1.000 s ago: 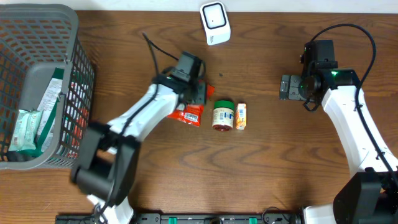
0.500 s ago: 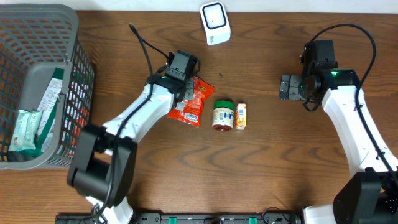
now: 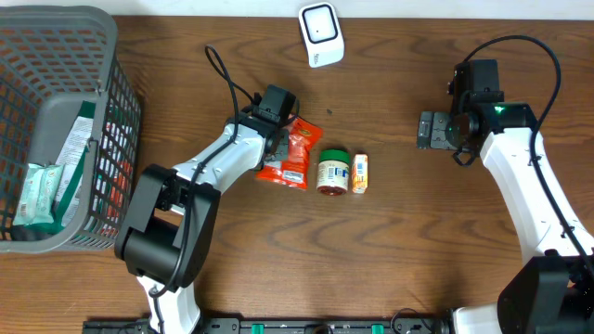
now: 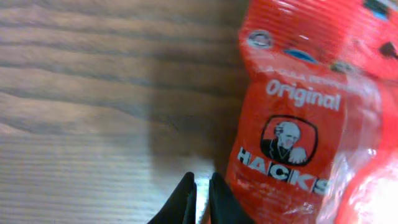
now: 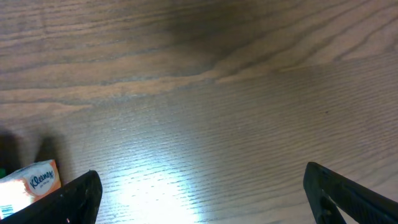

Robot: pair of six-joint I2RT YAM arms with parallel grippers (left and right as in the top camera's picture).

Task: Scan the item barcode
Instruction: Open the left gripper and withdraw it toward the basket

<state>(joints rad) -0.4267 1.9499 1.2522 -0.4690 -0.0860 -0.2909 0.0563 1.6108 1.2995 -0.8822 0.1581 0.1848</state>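
A red Hacks candy bag [image 3: 295,158] lies on the wood table left of centre. In the left wrist view the bag [image 4: 298,124] fills the right side. My left gripper [image 3: 281,139] sits over the bag's left edge; its fingers [image 4: 202,190] are pressed nearly together with a thin sliver of the bag's edge between them. The white scanner [image 3: 320,35] stands at the back edge. My right gripper [image 3: 429,130] hovers open at the right, and its wrist view shows bare wood between the spread fingers [image 5: 202,193].
A green-lidded jar [image 3: 333,173] and a small orange Kleenex packet [image 3: 360,173] lie right of the bag; the packet [image 5: 28,183] shows at the right wrist view's lower left. A grey wire basket [image 3: 56,130] holding packets stands at the far left.
My left gripper shut at the bag's left edge. The bag shifted slightly right, and more of its face now shows. The right arm has not moved.
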